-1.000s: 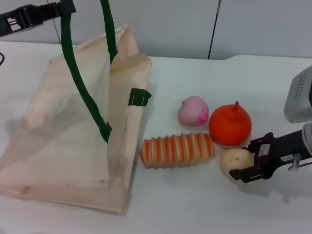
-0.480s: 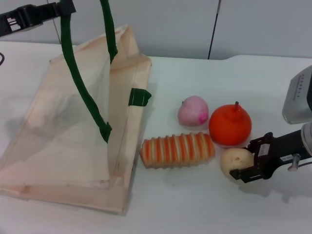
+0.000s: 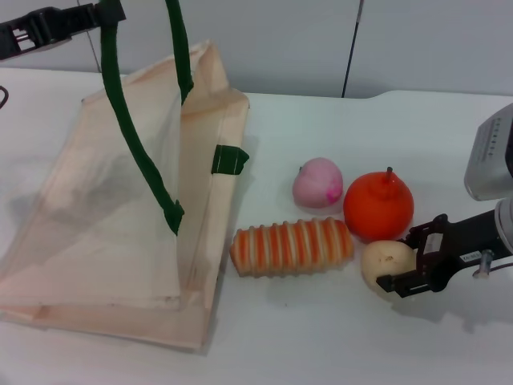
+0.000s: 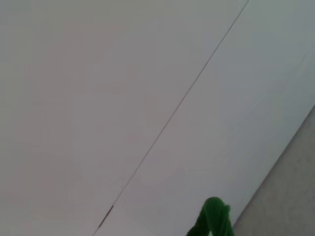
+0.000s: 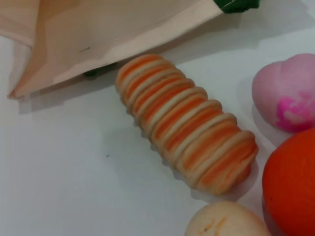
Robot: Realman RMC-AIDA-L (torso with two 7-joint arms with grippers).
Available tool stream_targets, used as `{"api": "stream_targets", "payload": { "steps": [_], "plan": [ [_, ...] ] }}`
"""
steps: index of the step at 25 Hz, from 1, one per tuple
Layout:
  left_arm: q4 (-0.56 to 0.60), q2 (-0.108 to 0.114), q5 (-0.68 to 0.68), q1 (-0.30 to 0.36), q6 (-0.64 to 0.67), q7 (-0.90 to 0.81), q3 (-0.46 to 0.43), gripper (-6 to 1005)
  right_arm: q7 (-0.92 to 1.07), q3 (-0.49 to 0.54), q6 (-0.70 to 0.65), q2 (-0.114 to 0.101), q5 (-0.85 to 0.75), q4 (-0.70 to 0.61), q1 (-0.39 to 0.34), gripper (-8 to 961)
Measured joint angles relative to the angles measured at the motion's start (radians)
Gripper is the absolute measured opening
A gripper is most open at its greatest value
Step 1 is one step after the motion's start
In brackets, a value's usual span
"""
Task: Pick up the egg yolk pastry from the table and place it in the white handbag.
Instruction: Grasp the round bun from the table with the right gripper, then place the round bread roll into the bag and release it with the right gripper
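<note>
The egg yolk pastry (image 3: 383,261), a small pale tan ball, lies at the front right of the table, just below the orange fruit. My right gripper (image 3: 399,260) comes in from the right, its black fingers closed on the pastry's right side. In the right wrist view the pastry (image 5: 226,222) shows at the edge. The white handbag (image 3: 104,216) lies on the left. My left gripper (image 3: 108,12), at the top left, is shut on one dark green handle (image 3: 128,120) and holds it up, lifting the bag's upper layer. The left wrist view shows only a bit of that handle (image 4: 212,219).
An orange-striped bread roll (image 3: 291,245) lies between bag and pastry. A pink peach-like ball (image 3: 317,183) and an orange fruit (image 3: 378,205) sit just behind the pastry. The same items appear in the right wrist view: roll (image 5: 187,123), pink ball (image 5: 288,93), orange (image 5: 290,182).
The right gripper and the pastry have shifted slightly up and left together. The left arm and the bag have not moved.
</note>
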Motion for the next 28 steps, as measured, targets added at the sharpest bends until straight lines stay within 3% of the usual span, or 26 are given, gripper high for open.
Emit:
{"api": "stream_targets", "payload": {
  "steps": [8, 20, 23, 28],
  "plan": [
    [0.032, 0.009, 0.000, 0.007, -0.001, 0.005, 0.000, 249, 0.004, 0.013, -0.031, -0.002, 0.001, -0.015, -0.004, 667],
    [0.033, 0.012, -0.008, 0.002, 0.002, 0.005, 0.000, 258, -0.014, 0.060, -0.142, -0.004, 0.119, -0.218, -0.023, 660],
    [0.045, 0.014, -0.013, -0.006, 0.006, 0.006, 0.000, 260, -0.045, 0.035, -0.137, -0.003, 0.181, -0.210, 0.014, 658],
    [0.071, 0.022, -0.014, -0.020, 0.009, 0.006, 0.000, 264, -0.093, -0.022, -0.099, 0.000, 0.249, -0.091, 0.125, 660]
  ]
}}
